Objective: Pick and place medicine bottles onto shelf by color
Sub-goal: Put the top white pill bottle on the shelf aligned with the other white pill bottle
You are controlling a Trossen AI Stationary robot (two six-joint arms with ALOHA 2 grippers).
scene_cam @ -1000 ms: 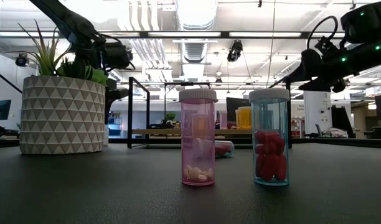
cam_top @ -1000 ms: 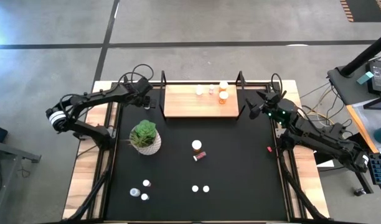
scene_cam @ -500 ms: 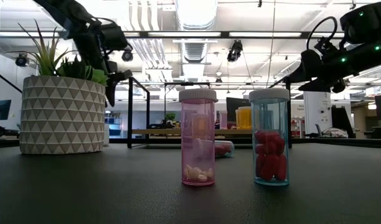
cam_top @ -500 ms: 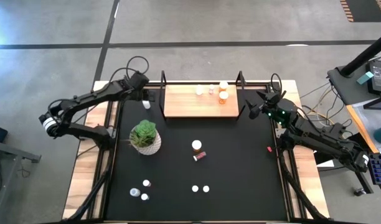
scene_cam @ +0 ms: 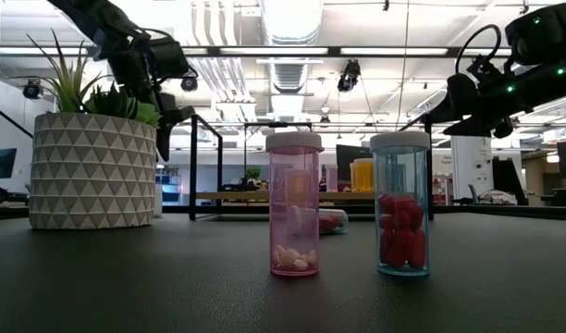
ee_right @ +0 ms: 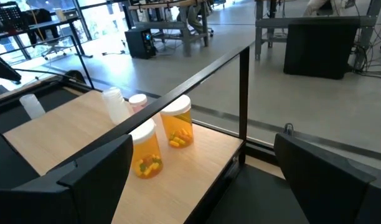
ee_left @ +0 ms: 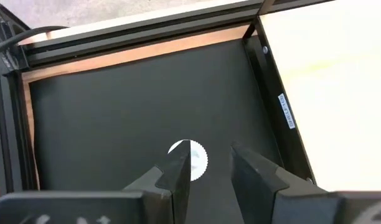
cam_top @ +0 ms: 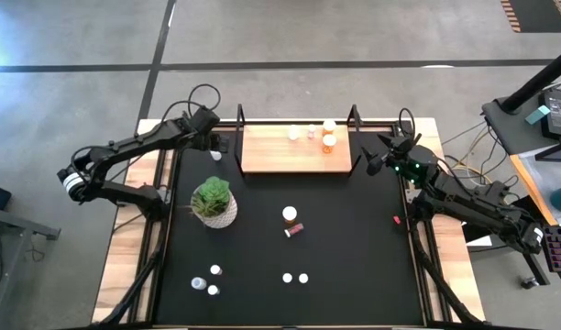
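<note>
The light-wood shelf [cam_top: 280,151] stands at the table's far side. On it are a white bottle [cam_top: 293,132], a pink one [cam_top: 310,132] and two orange ones [cam_top: 328,141] [ee_right: 176,130]. A white-capped bottle [cam_top: 215,155] [ee_left: 195,155] stands on the black table beside the shelf's left end. My left gripper [cam_top: 213,140] [ee_left: 209,173] is open and points down just above this bottle without touching it; one finger [ee_left: 176,177] hides part of the cap. My right gripper [cam_top: 376,163] [ee_right: 197,186] is open and empty by the shelf's right end.
A potted plant [cam_top: 214,202] stands left of centre. An orange bottle [cam_top: 290,214] and a lying red one [cam_top: 294,229] are mid-table. Several small bottles [cam_top: 207,280] stand near the front left, and a pink [scene_cam: 294,203] and a teal one [scene_cam: 400,203] stand at front centre.
My left gripper has risen and tipped from roughly level to pointing down over the white-capped bottle beside the shelf's left end. Its elbow has swung toward the table's left. The bottle has stayed in place.
</note>
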